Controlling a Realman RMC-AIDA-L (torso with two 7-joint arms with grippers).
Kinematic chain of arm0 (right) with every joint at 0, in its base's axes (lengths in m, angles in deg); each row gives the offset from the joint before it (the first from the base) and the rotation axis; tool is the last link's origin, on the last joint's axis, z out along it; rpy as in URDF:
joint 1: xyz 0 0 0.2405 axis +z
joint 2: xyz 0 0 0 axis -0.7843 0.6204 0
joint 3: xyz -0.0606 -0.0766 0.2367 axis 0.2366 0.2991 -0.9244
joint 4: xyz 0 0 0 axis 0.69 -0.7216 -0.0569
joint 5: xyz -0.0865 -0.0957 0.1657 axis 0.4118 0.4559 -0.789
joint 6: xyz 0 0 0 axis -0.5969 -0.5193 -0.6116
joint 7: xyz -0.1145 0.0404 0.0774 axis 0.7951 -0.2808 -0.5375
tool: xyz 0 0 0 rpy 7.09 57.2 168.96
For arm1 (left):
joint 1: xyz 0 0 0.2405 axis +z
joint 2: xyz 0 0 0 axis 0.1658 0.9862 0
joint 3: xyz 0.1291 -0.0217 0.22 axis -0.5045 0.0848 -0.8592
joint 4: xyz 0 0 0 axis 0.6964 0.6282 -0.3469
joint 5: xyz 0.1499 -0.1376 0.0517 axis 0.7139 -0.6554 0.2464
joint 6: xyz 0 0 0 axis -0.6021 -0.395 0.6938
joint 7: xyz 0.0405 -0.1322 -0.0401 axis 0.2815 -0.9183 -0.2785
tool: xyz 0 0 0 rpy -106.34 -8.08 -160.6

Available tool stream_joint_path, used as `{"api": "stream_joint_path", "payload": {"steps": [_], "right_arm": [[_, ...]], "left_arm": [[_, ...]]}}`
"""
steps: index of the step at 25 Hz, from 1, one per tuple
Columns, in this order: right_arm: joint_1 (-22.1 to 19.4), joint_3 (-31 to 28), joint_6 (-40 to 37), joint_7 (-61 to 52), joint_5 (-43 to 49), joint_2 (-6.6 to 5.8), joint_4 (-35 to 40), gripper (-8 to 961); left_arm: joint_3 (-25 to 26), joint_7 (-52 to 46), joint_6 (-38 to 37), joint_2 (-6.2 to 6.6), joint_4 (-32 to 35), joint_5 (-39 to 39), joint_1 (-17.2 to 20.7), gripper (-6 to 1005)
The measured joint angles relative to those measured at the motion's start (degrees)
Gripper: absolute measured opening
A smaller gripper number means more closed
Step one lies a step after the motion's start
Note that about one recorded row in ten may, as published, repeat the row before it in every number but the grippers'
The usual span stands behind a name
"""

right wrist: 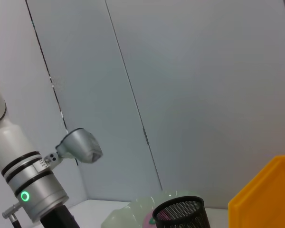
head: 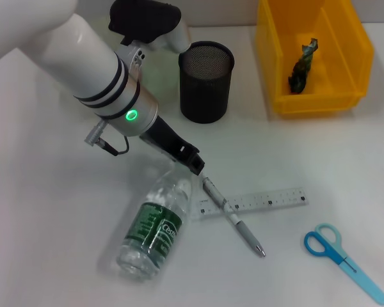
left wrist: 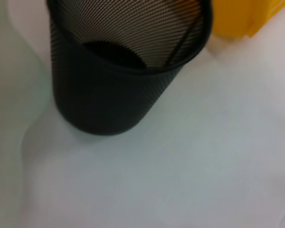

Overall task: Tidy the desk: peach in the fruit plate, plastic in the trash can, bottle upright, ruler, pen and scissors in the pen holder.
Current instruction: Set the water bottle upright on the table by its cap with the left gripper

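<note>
The left gripper [head: 193, 163], open or closed I cannot tell, hovers mid-surface at the neck of a lying bottle [head: 152, 229], beside a pen [head: 233, 217] crossing a ruler [head: 253, 202].

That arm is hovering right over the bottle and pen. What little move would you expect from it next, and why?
Probably a short drop so the left gripper closes around the neck of the water bottle, which lies on its side and must stand upright. The gripper tip sits just above the bottle's top end, beside the pen lying across the ruler. The pen could be its target instead; I cannot tell.
</note>
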State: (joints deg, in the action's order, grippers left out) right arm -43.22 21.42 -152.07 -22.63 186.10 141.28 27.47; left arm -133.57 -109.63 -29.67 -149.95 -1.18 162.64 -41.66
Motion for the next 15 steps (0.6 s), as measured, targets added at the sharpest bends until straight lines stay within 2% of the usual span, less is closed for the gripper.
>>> {"api": "stream_joint_path", "payload": {"steps": [3, 4, 9, 10, 11, 12, 15], "right_arm": [[-0.02, -0.10, -0.16, 0.08, 0.07, 0.01, -0.13, 653], [-0.05, -0.12, -0.17, 0.08, 0.08, 0.01, -0.17, 653], [-0.13, -0.63, -0.18, 0.09, 0.10, -0.10, -0.66, 653], [-0.10, -0.70, -0.19, 0.10, 0.10, -0.15, -0.81, 653], [-0.01, -0.72, -0.23, 0.10, 0.01, -0.20, -0.94, 653], [-0.01, -0.72, -0.23, 0.10, 0.01, -0.20, -0.94, 653], [0.21, -0.77, -0.27, 0.09, -0.19, -0.22, -0.97, 653]], "left_arm": [[0.00, 0.80, -0.22, 0.00, 0.88, 0.00, 0.48, 471], [0.26, 5.35, -0.74, 0.10, 6.91, -1.24, 4.17, 471], [0.53, 6.32, -0.71, 0.19, 8.45, -1.96, 5.32, 470], [3.32, 10.23, -0.75, 0.43, 12.59, -4.79, 9.28, 470], [3.32, 10.23, -0.75, 0.43, 12.59, -4.79, 9.28, 470], [4.67, 12.60, -0.92, 0.47, 13.93, -6.79, 10.98, 469], [4.67, 12.60, -0.92, 0.47, 13.93, -6.79, 10.98, 469]]}}
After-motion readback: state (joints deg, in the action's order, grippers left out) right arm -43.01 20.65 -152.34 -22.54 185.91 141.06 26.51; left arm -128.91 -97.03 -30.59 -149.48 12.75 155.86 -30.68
